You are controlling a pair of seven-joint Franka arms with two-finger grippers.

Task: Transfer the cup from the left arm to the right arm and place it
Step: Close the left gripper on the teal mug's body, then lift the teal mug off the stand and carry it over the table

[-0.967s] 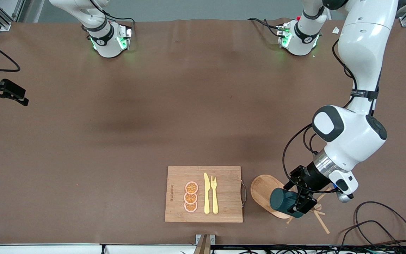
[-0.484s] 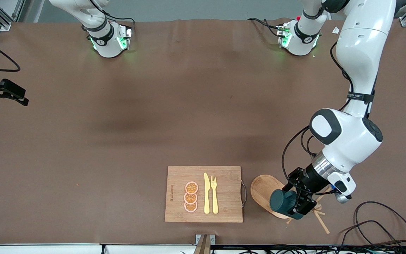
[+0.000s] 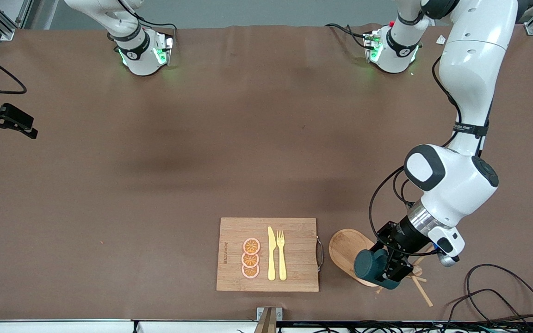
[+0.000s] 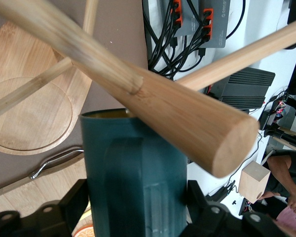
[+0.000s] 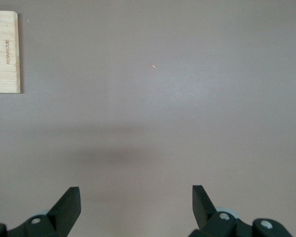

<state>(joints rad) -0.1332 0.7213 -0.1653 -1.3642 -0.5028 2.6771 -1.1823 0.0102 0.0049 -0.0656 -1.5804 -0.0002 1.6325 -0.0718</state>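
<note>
The cup [image 3: 367, 265] is dark teal-green with ribbed sides and lies sideways over the edge of an oval wooden stand base [image 3: 343, 246]. My left gripper [image 3: 380, 268] is shut on the cup, with a black finger on each side of its body. In the left wrist view the cup [image 4: 133, 173] fills the space between the left gripper's [image 4: 136, 200] fingers. A thick wooden peg [image 4: 187, 118] crosses just over the cup's rim. My right gripper [image 3: 25, 128] waits open at the right arm's end of the table. In the right wrist view the right gripper [image 5: 136, 197] holds nothing, over bare brown table.
A bamboo cutting board [image 3: 294, 226] beside the stand carries three orange slices [image 3: 251, 258], a yellow knife [image 3: 271, 253] and a yellow fork [image 3: 281, 254]. Thin wooden pegs [image 3: 421, 289] stick out from the stand. Black cables [image 3: 493, 286] loop near the table's front corner.
The left gripper's fingers have shut on the cup, which stood between them before. The left arm has shifted slightly toward the stand. The right arm has not moved.
</note>
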